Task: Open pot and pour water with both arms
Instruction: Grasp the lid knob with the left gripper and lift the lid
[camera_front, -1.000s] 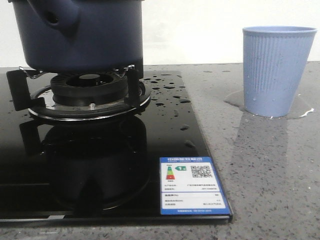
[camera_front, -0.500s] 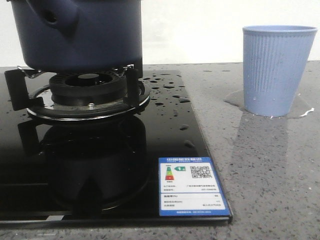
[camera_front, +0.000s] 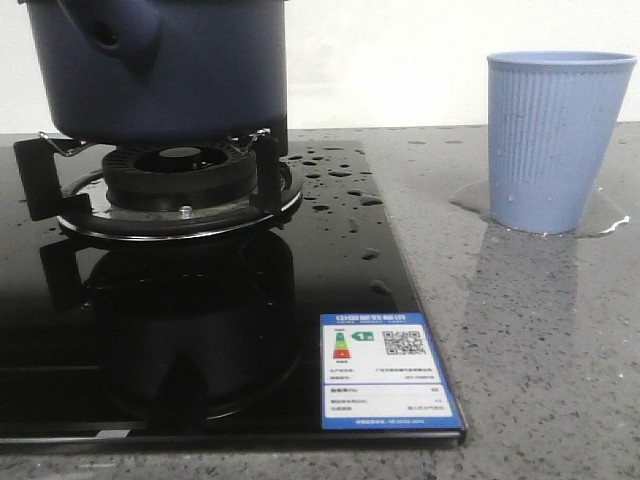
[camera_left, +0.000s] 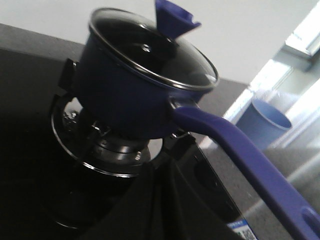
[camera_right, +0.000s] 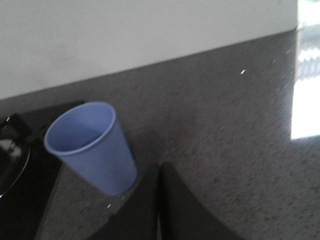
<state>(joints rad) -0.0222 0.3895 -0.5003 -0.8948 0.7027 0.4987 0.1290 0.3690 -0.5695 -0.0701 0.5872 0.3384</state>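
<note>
Navy-blue and matte, the pot (camera_front: 160, 65) sits on the burner grate (camera_front: 165, 185) at the left of the black glass cooktop (camera_front: 340, 270). Its glass lid (camera_left: 150, 50) is on, and a long blue handle (camera_left: 245, 165) reaches out from its side in the left wrist view. The left gripper (camera_left: 162, 200) shows there only as dark fingers pressed together with no gap, holding nothing, short of the pot. Water (camera_front: 335, 185) lies as glossy drops on the cooktop right of the burner. An energy label (camera_front: 385, 370) is stuck at the cooktop's near right corner. Further right, on the grey speckled desk (camera_front: 540, 360), a light blue ribbed cup (camera_front: 555, 140) stands upright in a thin shiny puddle (camera_front: 600, 215). The right gripper (camera_right: 160, 205), fingers likewise closed and empty, hangs near the cup, not touching it.
</note>
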